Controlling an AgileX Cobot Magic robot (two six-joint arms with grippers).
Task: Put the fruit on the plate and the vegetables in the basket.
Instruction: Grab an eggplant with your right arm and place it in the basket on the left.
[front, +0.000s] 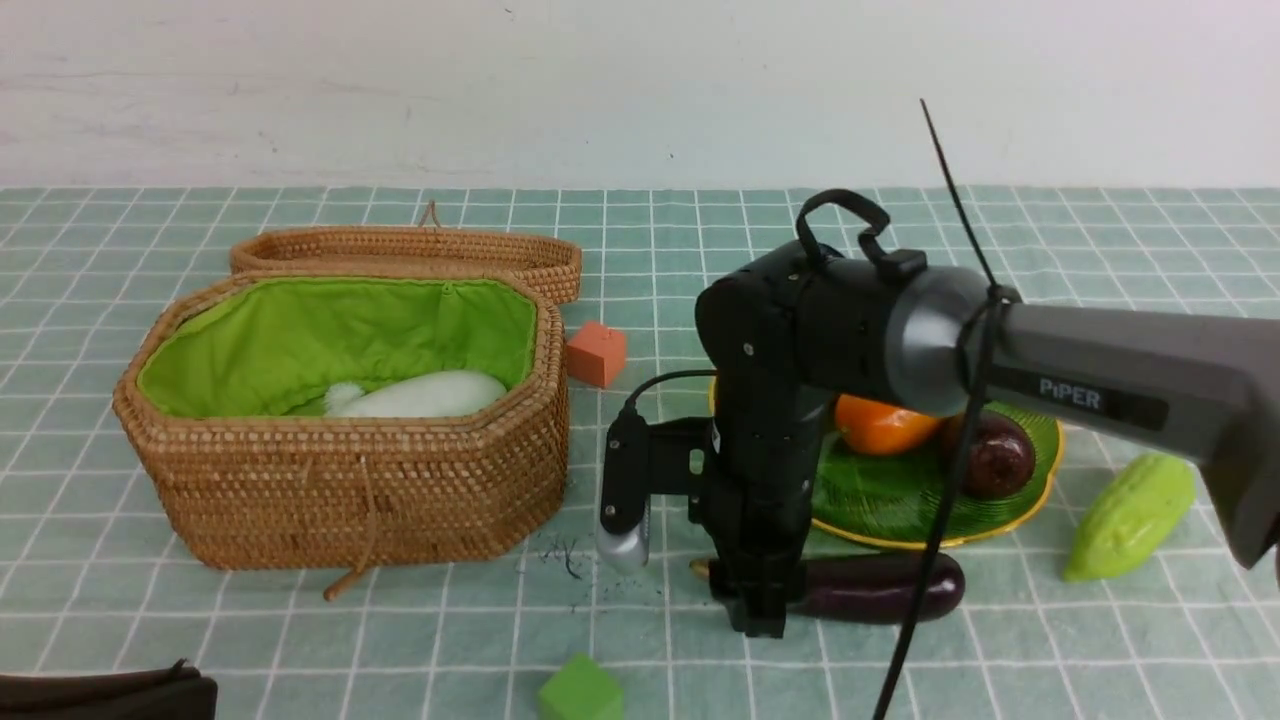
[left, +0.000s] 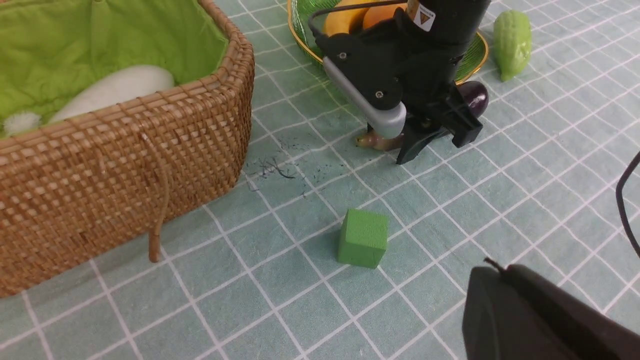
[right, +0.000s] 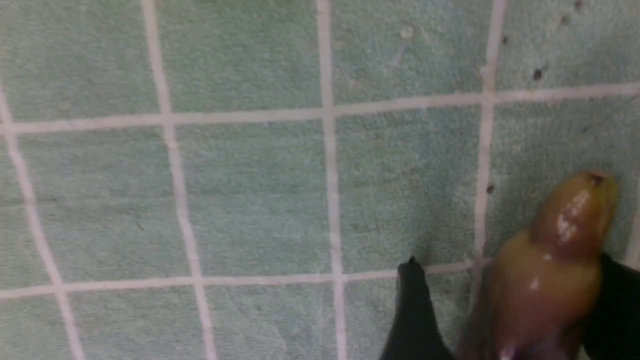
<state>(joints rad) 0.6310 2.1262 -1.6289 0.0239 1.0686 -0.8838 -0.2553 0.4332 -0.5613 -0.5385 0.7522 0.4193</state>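
Right jaws, parted, straddle the eggplant (front: 880, 588) at its stem end.

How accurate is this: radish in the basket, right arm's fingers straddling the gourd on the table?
One slip: the right arm's fingers straddle the eggplant at its stem end, as the right wrist view shows, not the gourd. The radish is in the basket.

Three fruits (front: 880, 425) (front: 1000, 458) (left: 345, 20), three vegetables (front: 430, 395) (front: 880, 588) (front: 1130, 515), two cubes (front: 597, 353) (front: 580, 692)
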